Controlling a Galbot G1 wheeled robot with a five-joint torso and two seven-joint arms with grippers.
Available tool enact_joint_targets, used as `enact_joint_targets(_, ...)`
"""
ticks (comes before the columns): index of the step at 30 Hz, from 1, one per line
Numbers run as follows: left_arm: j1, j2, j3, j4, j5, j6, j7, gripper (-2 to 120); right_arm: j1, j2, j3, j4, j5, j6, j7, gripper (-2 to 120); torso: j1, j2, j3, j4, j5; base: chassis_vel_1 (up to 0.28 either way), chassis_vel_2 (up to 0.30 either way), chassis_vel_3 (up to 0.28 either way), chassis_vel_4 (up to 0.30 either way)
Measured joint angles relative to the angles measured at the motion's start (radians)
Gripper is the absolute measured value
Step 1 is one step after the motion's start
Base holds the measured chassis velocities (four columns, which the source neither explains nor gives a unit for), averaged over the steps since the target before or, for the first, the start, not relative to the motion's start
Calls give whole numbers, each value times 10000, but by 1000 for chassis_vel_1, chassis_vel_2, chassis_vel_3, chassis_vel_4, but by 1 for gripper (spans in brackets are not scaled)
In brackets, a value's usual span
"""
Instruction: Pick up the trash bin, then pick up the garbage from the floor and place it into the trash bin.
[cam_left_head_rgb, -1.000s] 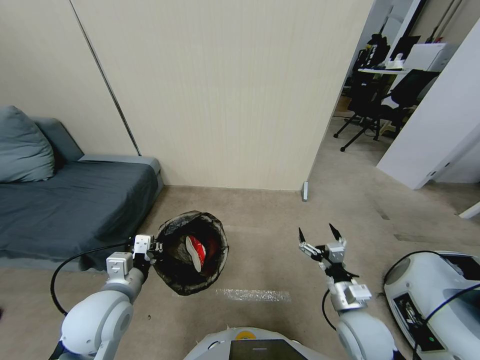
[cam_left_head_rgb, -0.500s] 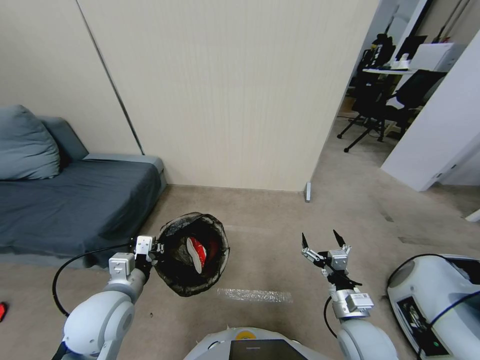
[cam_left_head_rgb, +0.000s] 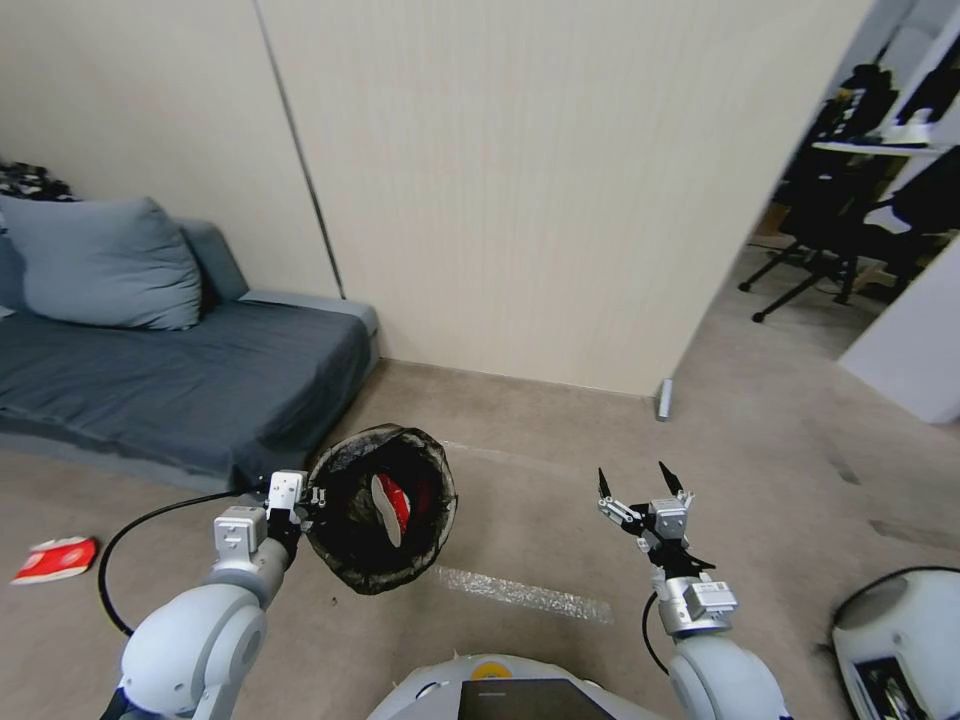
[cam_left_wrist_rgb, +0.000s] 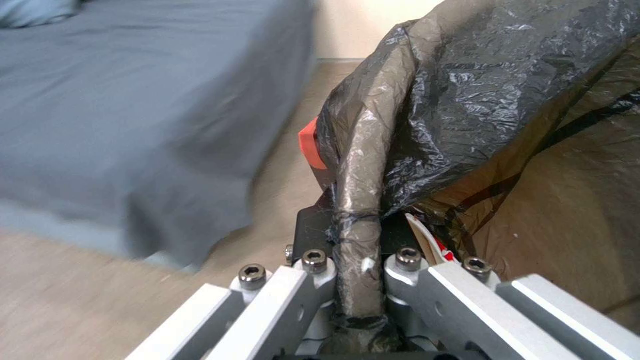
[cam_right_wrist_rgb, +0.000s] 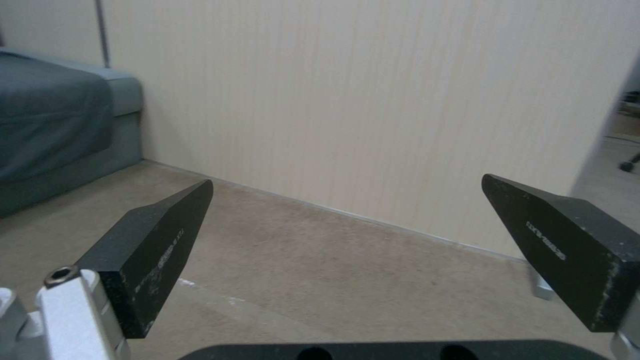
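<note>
My left gripper (cam_left_head_rgb: 312, 497) is shut on the rim of the trash bin (cam_left_head_rgb: 345, 560), holding it off the floor with its mouth tipped toward my head camera. The black bag lines it, and a red-and-white carton (cam_left_head_rgb: 391, 505) lies inside. In the left wrist view the fingers (cam_left_wrist_rgb: 313, 270) clamp the bag-covered rim (cam_left_wrist_rgb: 360, 190). One piece of garbage, a flat red-and-white carton (cam_left_head_rgb: 55, 560), lies on the floor at far left before the sofa. My right gripper (cam_left_head_rgb: 636, 483) hangs open and empty over bare floor; its dark fingertips (cam_right_wrist_rgb: 160, 235) stand wide apart.
A grey sofa (cam_left_head_rgb: 180, 380) with a pillow (cam_left_head_rgb: 100, 265) stands along the left wall. A beige panel wall (cam_left_head_rgb: 560, 180) ends at a small metal post (cam_left_head_rgb: 665, 398). Office chairs (cam_left_head_rgb: 850, 220) stand beyond. Clear tape (cam_left_head_rgb: 520, 592) marks the floor; another white machine (cam_left_head_rgb: 900, 640) sits at lower right.
The whole picture has slid rightward, so the camera has turned left; the sofa now shows more and the floor carton has come into view. My left arm keeps its pose; my right gripper has sunk slightly.
</note>
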Motion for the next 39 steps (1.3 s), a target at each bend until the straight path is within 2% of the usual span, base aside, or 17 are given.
enact_joint_targets(39, 65, 11, -26, -233, -30, 72, 30, 1, 370, -27, 6, -239, 406, -517, 288, 100, 1, -1, 0, 0, 0, 94, 88, 91, 90)
